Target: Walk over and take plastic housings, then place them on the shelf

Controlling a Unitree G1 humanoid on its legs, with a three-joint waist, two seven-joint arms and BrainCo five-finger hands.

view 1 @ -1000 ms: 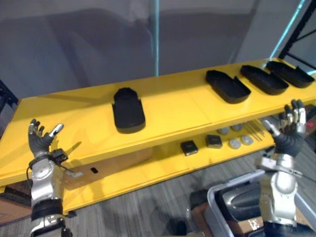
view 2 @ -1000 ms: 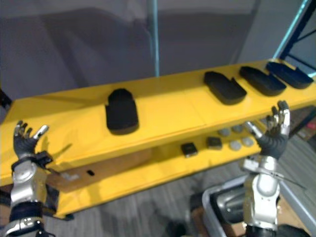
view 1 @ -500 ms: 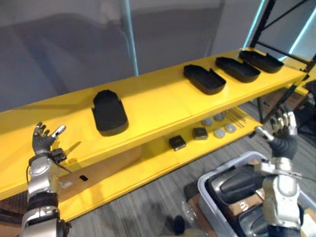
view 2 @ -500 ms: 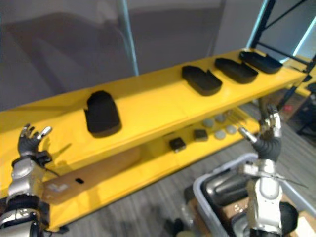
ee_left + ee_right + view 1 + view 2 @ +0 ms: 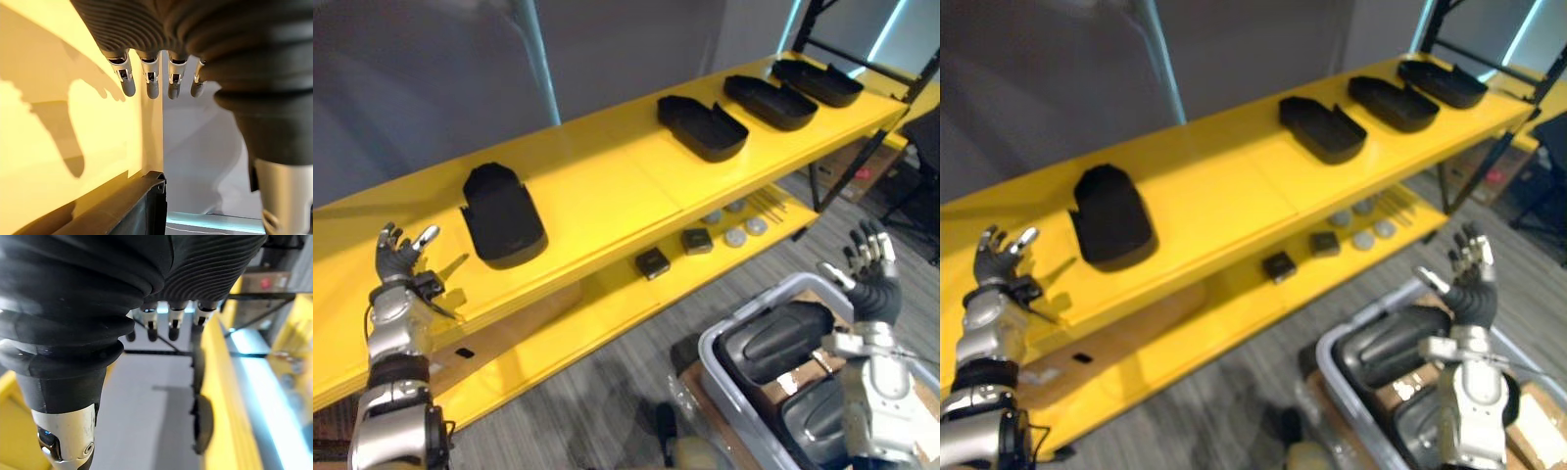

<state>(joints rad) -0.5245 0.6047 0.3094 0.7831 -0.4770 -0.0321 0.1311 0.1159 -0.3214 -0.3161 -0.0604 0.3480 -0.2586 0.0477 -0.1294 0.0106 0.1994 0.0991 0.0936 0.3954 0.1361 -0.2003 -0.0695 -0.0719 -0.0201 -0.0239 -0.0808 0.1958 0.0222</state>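
Note:
Several black plastic housings lie on the yellow shelf [image 5: 607, 186]: one housing [image 5: 499, 213] at the left, another housing [image 5: 702, 127] right of the middle, two more housings [image 5: 769, 101] toward the far right end. More dark housings [image 5: 773, 338] fill a grey bin [image 5: 724, 377] on the floor at the lower right. My left hand [image 5: 395, 264] is raised open by the shelf's front edge at the left, holding nothing. My right hand [image 5: 871, 276] is raised open above the bin, empty.
A lower yellow shelf board [image 5: 607, 313] carries small black boxes [image 5: 652, 261] and grey discs [image 5: 736, 236]. A black rack frame [image 5: 832, 147] stands at the shelf's right end. Grey carpet floor [image 5: 597, 411] lies in front.
The camera has turned right and down, so the shelf slid left and the bin came further into view. My right hand dropped from the shelf edge to above the bin.

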